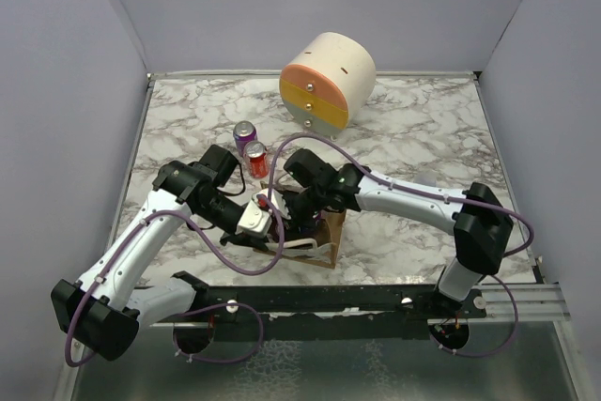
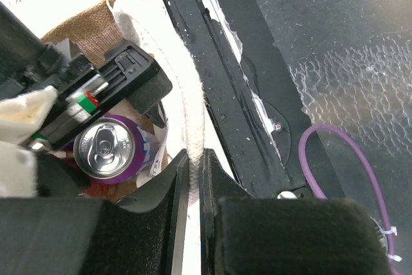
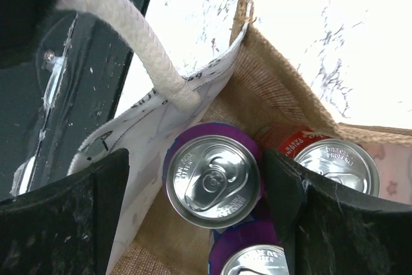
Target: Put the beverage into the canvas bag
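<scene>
The tan canvas bag (image 1: 331,232) stands at the table's near middle, and both grippers are over it. My left gripper (image 2: 192,162) is shut on the bag's white rope handle (image 2: 190,94) and holds it up at the bag's left side (image 1: 266,223). My right gripper (image 3: 196,181) is open inside the bag mouth (image 1: 299,216), its fingers either side of an upright purple can (image 3: 212,181) with a gap on the left. A red can (image 3: 335,159) and a second purple can (image 3: 257,263) also stand in the bag (image 3: 270,88). The purple can shows in the left wrist view (image 2: 106,149).
A purple can (image 1: 245,131) and a red can (image 1: 256,159) stand on the marble table behind the bag. A round cream-orange-yellow drawer cabinet (image 1: 327,80) is at the back. The black mounting rail (image 1: 376,302) runs along the near edge.
</scene>
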